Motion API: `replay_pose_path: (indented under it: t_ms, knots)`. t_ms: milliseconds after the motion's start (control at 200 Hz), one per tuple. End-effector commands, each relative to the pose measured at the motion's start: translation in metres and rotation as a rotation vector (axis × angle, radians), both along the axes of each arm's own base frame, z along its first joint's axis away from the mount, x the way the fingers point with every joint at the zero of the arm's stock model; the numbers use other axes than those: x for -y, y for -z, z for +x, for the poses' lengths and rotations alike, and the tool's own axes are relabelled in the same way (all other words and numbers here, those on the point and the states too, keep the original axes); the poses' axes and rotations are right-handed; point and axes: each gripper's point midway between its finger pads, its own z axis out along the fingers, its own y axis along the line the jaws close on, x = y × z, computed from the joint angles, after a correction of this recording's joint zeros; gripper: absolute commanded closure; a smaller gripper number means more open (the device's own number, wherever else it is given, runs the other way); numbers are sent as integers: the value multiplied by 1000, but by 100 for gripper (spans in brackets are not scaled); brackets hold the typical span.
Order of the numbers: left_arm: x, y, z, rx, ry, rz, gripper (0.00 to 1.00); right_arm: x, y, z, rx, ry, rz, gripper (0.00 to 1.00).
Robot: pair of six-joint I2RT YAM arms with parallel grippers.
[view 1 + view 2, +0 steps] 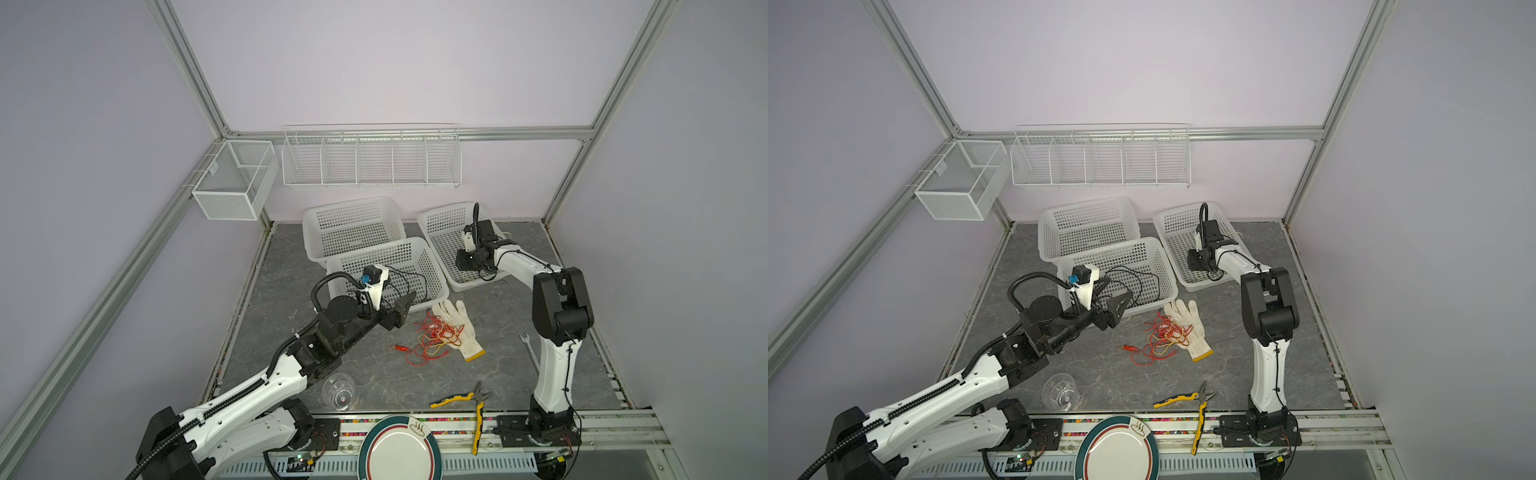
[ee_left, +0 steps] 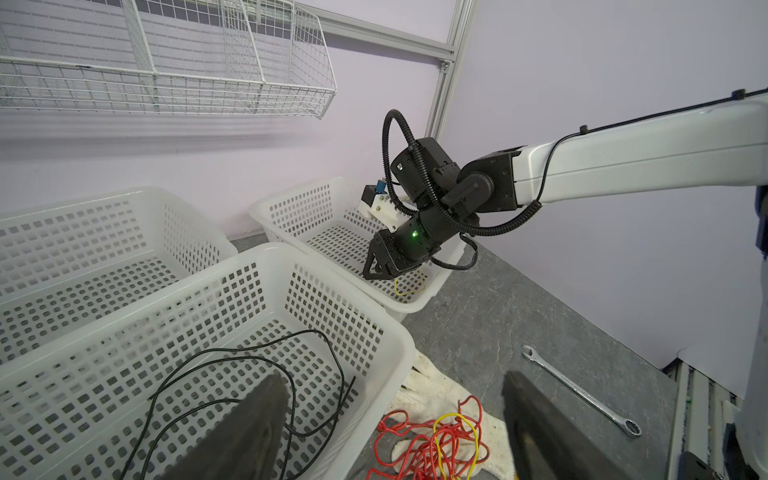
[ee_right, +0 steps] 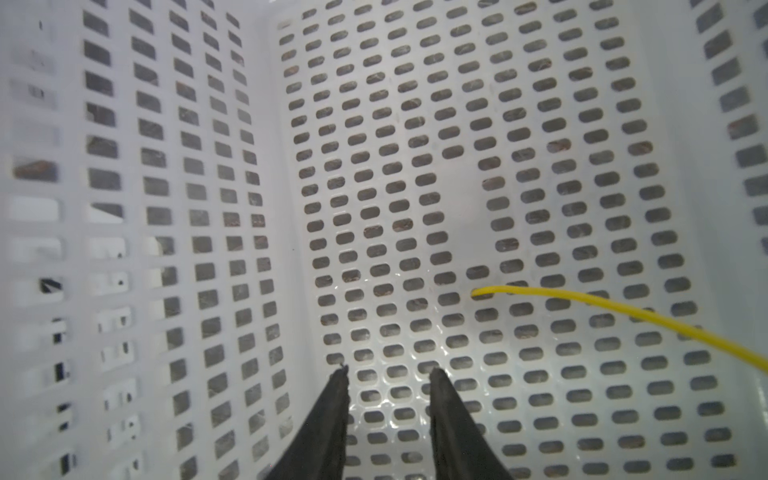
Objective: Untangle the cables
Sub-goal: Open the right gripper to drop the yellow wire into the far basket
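A tangle of red and yellow cables (image 1: 432, 338) (image 1: 1160, 336) (image 2: 432, 440) lies on the grey table, partly over a white glove (image 1: 461, 328). A black cable (image 1: 415, 278) (image 2: 249, 357) lies coiled in the front white basket (image 1: 399, 257). A yellow cable (image 3: 623, 309) (image 2: 409, 286) lies in the right basket (image 1: 440, 212). My left gripper (image 1: 401, 309) (image 2: 394, 376) hangs open above the front basket's near edge, left of the tangle. My right gripper (image 3: 388, 370) (image 2: 374, 270) is down inside the right basket, open with nothing between its fingers, the yellow cable beside it.
A third white basket (image 1: 349, 224) stands at the back. A wrench (image 1: 530, 353), yellow-handled pliers (image 1: 465, 399), a clear plastic cup (image 1: 338, 390) and a plate (image 1: 399, 449) lie near the front. A wire shelf (image 1: 370, 158) and mesh box (image 1: 232, 178) hang on the wall.
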Motion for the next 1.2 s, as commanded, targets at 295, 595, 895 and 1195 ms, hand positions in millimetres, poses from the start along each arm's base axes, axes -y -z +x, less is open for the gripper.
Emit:
replay_pose_path:
  t_ms: [295, 595, 895, 1195]
  knots:
    - [0, -3, 1, 5, -3, 3, 19, -1, -47, 4, 118, 8, 37, 35]
    - [-1, 3, 2, -3, -11, 8, 19, 0, -72, 1, 144, 2, 41, 8]
    - [-2, 11, 2, -18, -14, 6, 19, -11, -98, -21, 99, -47, 141, 5]
    - [-4, 13, 1, -25, -17, -8, 19, -7, -116, -45, 60, -84, 128, 8]
